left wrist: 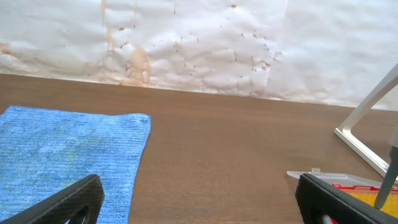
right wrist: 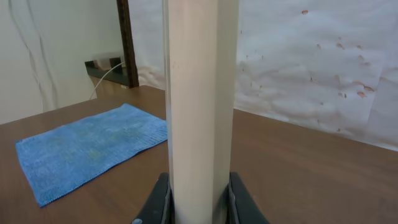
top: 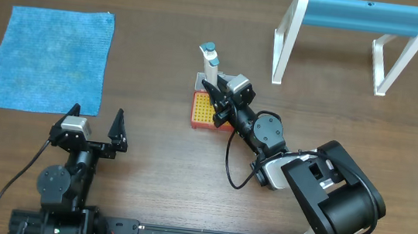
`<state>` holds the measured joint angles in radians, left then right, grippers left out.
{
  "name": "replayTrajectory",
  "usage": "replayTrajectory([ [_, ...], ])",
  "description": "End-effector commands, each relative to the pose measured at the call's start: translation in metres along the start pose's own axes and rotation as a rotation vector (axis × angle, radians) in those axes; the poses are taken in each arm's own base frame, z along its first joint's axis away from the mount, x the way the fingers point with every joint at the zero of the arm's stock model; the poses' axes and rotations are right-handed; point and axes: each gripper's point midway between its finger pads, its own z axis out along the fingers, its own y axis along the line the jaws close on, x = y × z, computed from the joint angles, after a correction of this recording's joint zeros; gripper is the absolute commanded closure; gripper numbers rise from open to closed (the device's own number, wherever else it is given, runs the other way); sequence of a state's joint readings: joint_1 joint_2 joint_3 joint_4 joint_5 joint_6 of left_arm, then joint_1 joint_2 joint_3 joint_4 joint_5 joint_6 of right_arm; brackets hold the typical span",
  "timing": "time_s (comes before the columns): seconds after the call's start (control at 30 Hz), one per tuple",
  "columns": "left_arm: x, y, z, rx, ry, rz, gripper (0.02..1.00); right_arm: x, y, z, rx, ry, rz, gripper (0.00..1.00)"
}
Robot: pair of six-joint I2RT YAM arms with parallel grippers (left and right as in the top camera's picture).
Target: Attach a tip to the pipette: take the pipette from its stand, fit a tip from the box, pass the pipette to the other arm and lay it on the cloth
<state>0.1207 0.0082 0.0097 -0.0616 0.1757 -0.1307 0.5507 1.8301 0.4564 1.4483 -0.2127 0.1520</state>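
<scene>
The white pipette [top: 211, 64] with a blue-grey head stands upright over the orange tip box [top: 202, 111] at the table's middle. My right gripper [top: 217, 94] is shut on its body. In the right wrist view the pipette [right wrist: 199, 93] rises as a white column between the fingers [right wrist: 160, 199]. The left wrist view shows its thin grey lower shaft [left wrist: 390, 171] reaching down to the tip box [left wrist: 348, 185]. My left gripper [top: 97, 118] stands open near the front left, below the blue cloth [top: 51, 60], with nothing in it.
The white and blue pipette stand [top: 359, 17] sits at the back right, with no pipette on it. One of its white legs [left wrist: 367, 134] shows beyond the tip box. The blue cloth [left wrist: 68, 149] lies flat just ahead of the left gripper [left wrist: 199, 214].
</scene>
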Motion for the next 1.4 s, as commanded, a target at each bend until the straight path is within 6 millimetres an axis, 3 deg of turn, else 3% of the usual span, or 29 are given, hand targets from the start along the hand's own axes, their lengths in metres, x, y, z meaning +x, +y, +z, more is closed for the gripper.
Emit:
replayTrajectory([
  [0.03, 0.0013, 0.0007, 0.0001, -0.005, 0.001, 0.013, 0.023, -0.0042, -0.0015, 0.0036, -0.005, -0.017, -0.012, 0.923],
  [1.4, 0.0013, 0.0007, 0.0001, -0.005, 0.001, 0.013, 0.023, -0.0046, 0.0024, -0.0037, -0.019, -0.013, -0.011, 0.921],
])
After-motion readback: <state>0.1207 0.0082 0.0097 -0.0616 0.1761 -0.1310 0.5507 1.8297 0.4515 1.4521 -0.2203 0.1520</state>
